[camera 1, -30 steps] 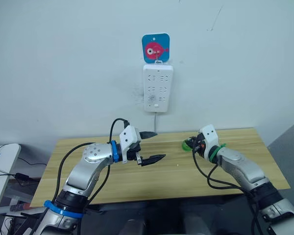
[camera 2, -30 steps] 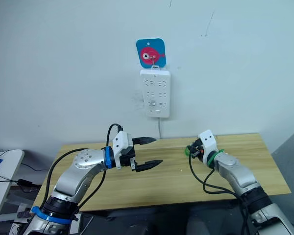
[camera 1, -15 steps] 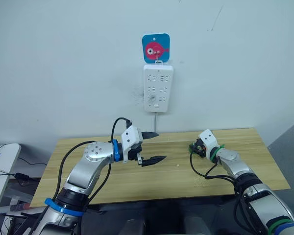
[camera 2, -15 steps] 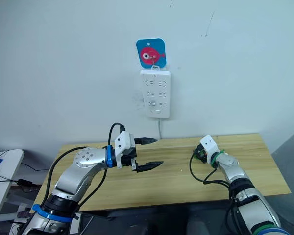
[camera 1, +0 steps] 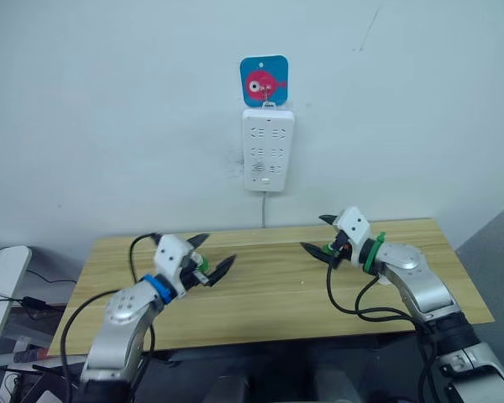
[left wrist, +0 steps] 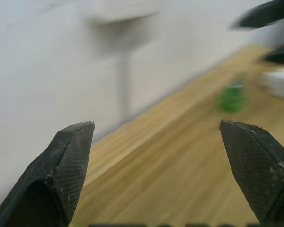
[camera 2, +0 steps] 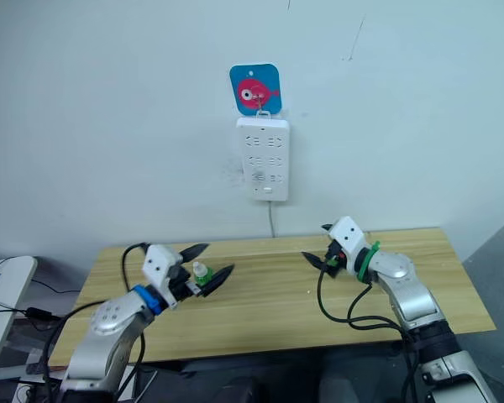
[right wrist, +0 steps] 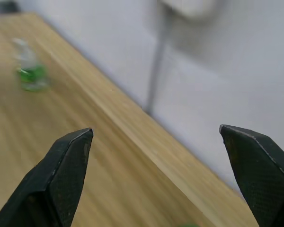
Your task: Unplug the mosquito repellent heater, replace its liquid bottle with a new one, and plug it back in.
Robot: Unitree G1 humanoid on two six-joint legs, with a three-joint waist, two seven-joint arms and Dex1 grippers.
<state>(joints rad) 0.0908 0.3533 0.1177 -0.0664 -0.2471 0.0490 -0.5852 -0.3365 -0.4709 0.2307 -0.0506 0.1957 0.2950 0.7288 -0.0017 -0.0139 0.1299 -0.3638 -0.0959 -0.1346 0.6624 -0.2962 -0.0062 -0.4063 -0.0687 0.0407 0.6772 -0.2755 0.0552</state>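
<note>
Your left gripper (camera 2: 208, 262) hangs over the left half of the table (camera 1: 277, 302), its two black fingers spread wide and closing on nothing. A small liquid bottle (camera 2: 200, 271), clear above and green below, stands upright on the table and appears between those fingertips in the right eye view; whether it lies within their reach or just beyond cannot be told. Your right gripper (camera 1: 322, 235) hangs over the right half of the table near the back edge, its fingers likewise spread and empty, pointing toward the left one. In the left wrist view a blurred green item (left wrist: 233, 97) sits on the table below the right gripper, with a white shape (left wrist: 279, 82) just beside it; it is too blurred to tell whether this is the mosquito repellent heater. On the wall above the back edge hangs the white power strip (camera 1: 267, 149), under a blue fish hook (camera 1: 265, 81), its cord (camera 1: 264, 210) dropping behind the table.
</note>
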